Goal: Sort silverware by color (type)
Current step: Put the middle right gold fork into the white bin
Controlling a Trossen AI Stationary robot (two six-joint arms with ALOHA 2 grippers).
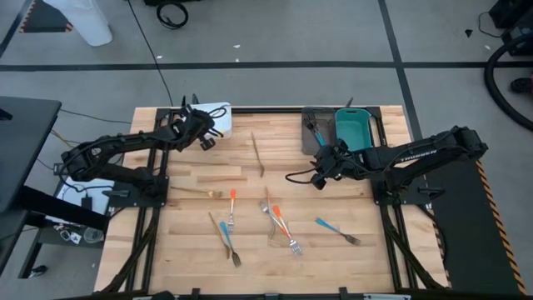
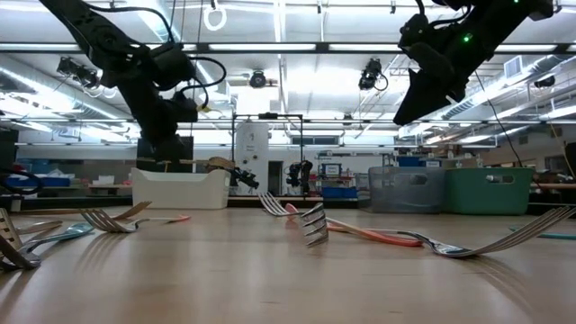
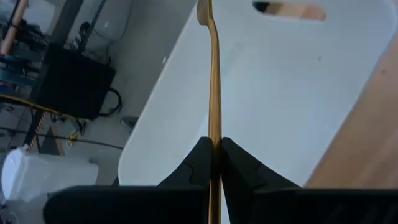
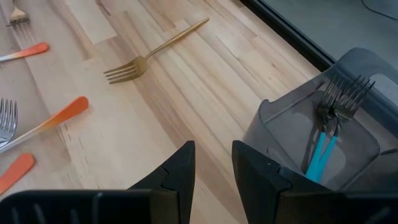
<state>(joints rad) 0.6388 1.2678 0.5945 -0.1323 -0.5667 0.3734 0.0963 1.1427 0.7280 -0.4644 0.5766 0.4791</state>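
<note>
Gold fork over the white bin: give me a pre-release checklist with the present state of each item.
1. Left gripper pinched on the gold fork: ok.
2. Fork hangs over the white bin, not the table: ok.
3. White bin holds nothing where it shows: ok; the rest of it, cannot tell.
4. Right gripper open, holding nothing, near the grey bin, far from the drop: ok.
5. Blue forks already in the grey bin: ok.
6. Sorting finished: not ok; another gold fork lies on the table.

Two forks (image 4: pixel 333 118) stand in the bin (image 4: pixel 273 124) beside another bin (image 1: pixel 353 129).
</note>
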